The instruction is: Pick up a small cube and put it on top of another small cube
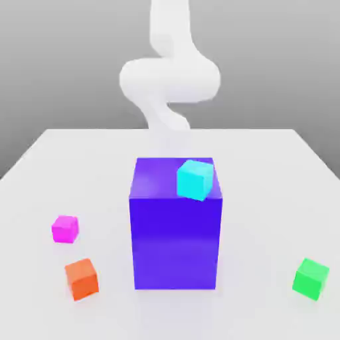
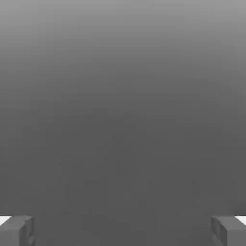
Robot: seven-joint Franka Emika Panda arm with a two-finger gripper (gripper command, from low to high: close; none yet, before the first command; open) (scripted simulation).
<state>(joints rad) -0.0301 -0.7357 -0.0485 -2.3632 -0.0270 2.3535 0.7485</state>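
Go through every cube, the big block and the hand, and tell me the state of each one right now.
magenta cube: resting on the table, untouched.
orange cube: on the table, slightly turned, free.
green cube: on the table, alone at the exterior view's right.
cyan cube: sitting on top of the purple-blue block, near its edge.
purple-blue block: upright on the table.
hand: open, holding nothing.

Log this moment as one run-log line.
gripper: open, empty | magenta cube: on table, untouched | cyan cube: atop purple block
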